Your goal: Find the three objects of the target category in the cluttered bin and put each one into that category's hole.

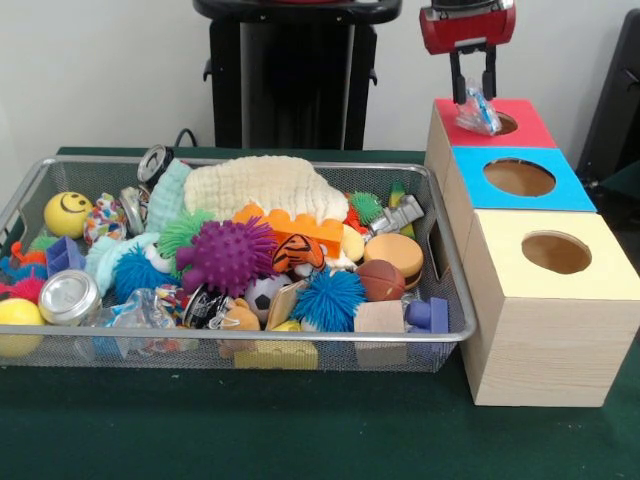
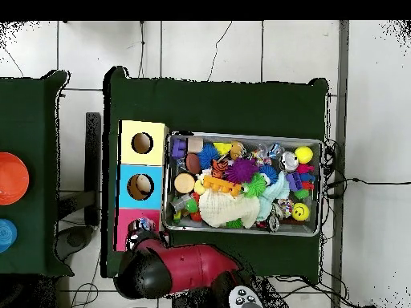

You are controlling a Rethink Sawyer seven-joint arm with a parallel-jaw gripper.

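Note:
The silver wire-mesh bin sits on the green table, full of toys; it also shows in the overhead view. To its right stand three wooden boxes with round holes: red top, blue top, yellow top. My gripper hangs over the red box's hole, shut on a crinkly clear plastic packet with blue print. In the overhead view the gripper is above the red box.
The bin holds a purple spiky ball, orange brick, cream cloth, toy burger, blue spiky ball, yellow smiley ball, metal tins. A side table with orange and blue discs stands left in the overhead view.

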